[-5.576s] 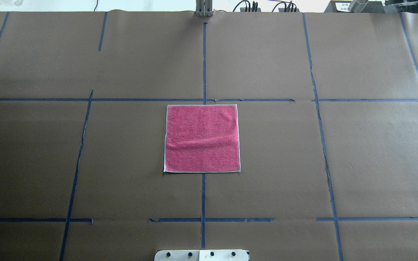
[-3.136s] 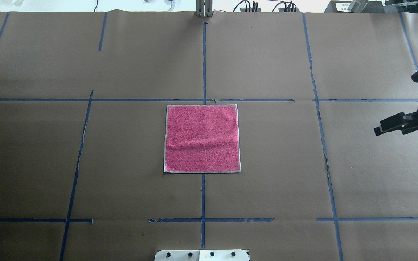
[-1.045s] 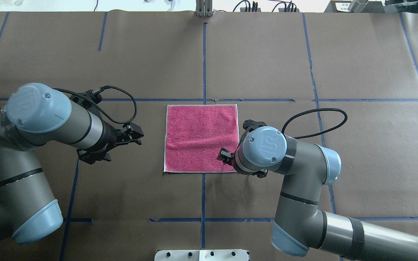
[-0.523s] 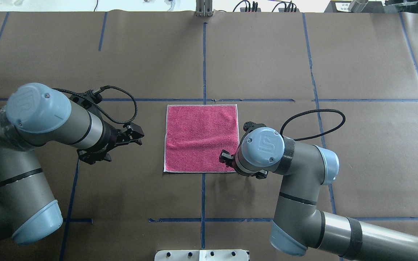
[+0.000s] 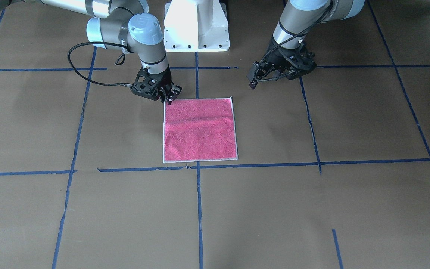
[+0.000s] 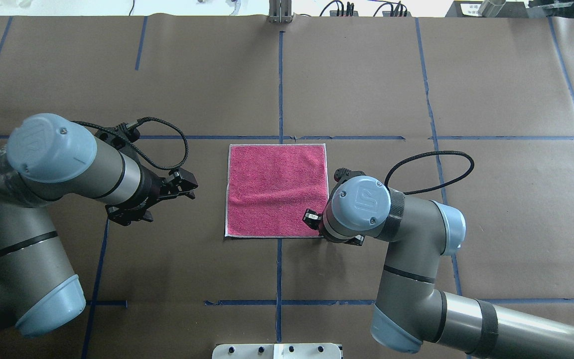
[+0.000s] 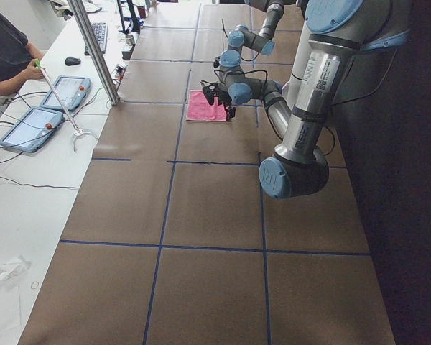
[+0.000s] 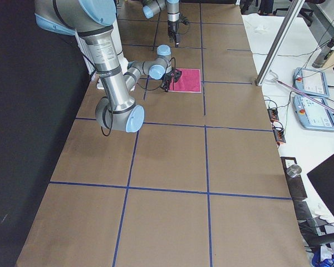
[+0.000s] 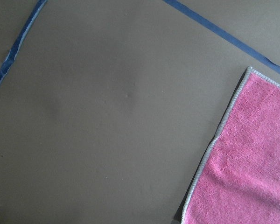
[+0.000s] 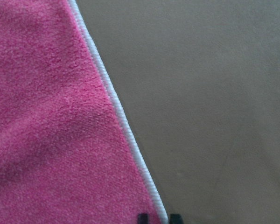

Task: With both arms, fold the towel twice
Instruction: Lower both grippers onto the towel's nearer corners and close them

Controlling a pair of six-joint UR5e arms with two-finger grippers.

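- The towel [image 6: 277, 189] lies flat on the bench [image 6: 366, 75], pink face up, with a whitish hem all round and a shallow crease running across it from side to side.
- It sits astride the middle tape line [image 6: 280, 85], and its far edge is just beside a cross line.
- The right arm [image 6: 406, 219] bends down to the towel's near right corner, and the right jaws stand at that corner, low over the cloth.
- In the right wrist view two black fingertips [image 10: 142, 218] show at the bottom edge. They are close together, one on either side of the hem. I cannot tell whether they pinch it.
- The left arm [image 6: 68, 164] holds the left jaws off the towel's left side, apart from the cloth and above bare bench. They point toward the towel and look spread, with nothing between them.
- The left wrist view shows the towel's left edge and one corner at its right side. The rest is brown bench and blue tape.
- The white base [image 5: 196, 22] stands at the bench edge between the two arms.
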